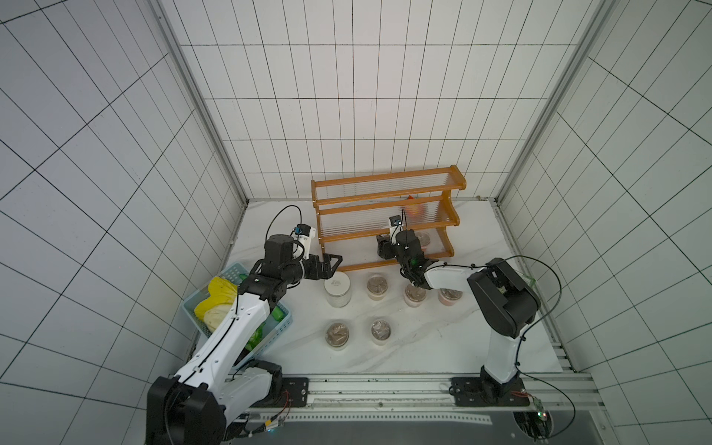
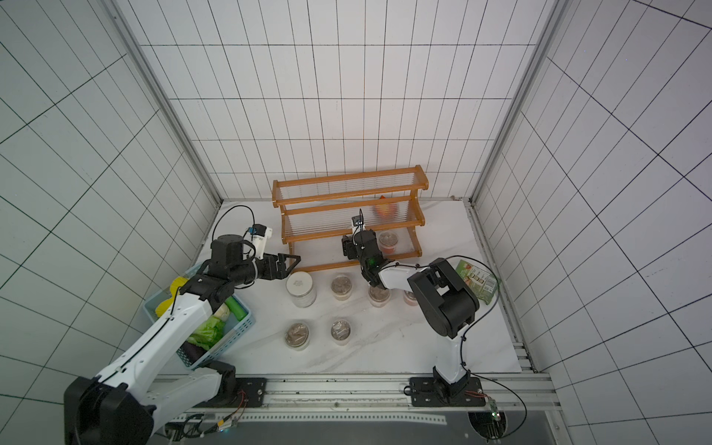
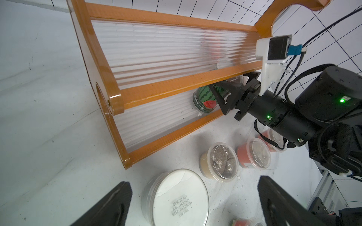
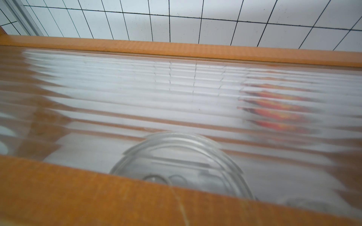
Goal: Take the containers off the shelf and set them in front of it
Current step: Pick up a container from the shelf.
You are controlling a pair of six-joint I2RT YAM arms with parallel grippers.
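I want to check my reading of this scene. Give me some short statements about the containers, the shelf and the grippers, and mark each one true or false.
1. The white-lidded jar stands on the table in front of the shelf. True.
2. The left gripper is shut on the jar. False: it is open near the jar and grips nothing.
3. The tin can is on the shelf's lowest tier, with the right gripper at it. True.
4. No cup is on the shelf. False: one red-banded cup sits on the lowest tier.
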